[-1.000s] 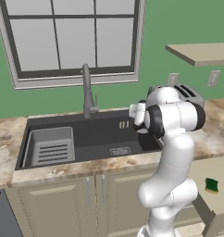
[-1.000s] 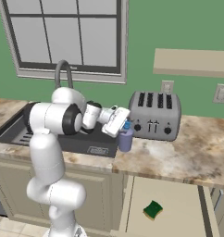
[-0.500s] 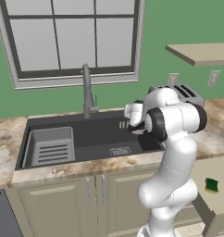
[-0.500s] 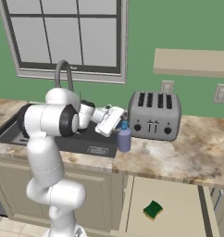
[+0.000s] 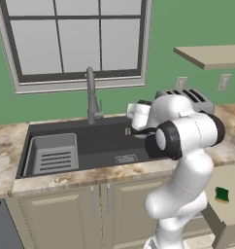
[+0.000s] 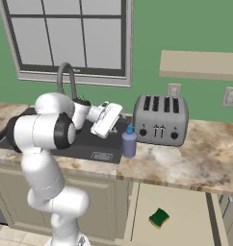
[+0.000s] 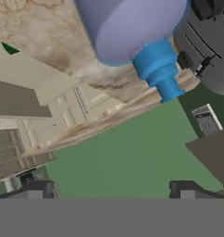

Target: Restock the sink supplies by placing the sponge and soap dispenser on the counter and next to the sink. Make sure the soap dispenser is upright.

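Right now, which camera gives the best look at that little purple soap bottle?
The right base view: the soap dispenser stands whole and upright on the counter between sink and toaster. The hand view crops it close. In the left base view the arm blocks that spot.

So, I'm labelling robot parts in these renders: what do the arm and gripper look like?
The arm is glossy white, built of rounded segments with dark grey to black rings at the joints. The gripper is a flat white block; in the hand view its fingertips are small and dark. No cables or markings are visible.
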You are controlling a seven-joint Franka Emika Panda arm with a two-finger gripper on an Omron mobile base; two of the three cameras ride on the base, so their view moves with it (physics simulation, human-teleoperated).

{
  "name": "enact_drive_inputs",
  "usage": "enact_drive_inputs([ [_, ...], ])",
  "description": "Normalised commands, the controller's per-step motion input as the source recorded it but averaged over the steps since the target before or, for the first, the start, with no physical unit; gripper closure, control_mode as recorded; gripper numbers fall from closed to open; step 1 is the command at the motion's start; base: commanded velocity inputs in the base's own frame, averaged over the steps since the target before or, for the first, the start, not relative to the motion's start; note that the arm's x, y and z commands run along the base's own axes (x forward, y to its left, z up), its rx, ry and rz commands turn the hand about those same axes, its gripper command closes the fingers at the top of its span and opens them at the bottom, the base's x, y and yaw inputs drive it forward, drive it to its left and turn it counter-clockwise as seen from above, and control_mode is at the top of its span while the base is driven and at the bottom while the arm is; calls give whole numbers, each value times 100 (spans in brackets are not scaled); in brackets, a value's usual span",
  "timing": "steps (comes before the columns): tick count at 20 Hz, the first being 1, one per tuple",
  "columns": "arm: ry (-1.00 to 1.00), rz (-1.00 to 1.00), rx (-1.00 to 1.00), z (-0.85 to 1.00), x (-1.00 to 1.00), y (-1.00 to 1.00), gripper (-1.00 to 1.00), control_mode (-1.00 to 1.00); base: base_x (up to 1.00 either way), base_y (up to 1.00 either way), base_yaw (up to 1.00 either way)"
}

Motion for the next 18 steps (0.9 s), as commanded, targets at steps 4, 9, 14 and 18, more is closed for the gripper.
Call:
enact_drive_inputs([
  [4, -28, 0, 0, 59, -48, 18, -100, -100, 0, 0, 0],
  [9, -39, -1, 14, 19, -95, -39, -100, -100, 0, 0, 0],
  [14, -40, -1, 42, 0, -100, -85, -100, -100, 0, 0, 0],
  [18, -27, -4, 55, 0, -100, -78, -100, -100, 0, 0, 0],
])
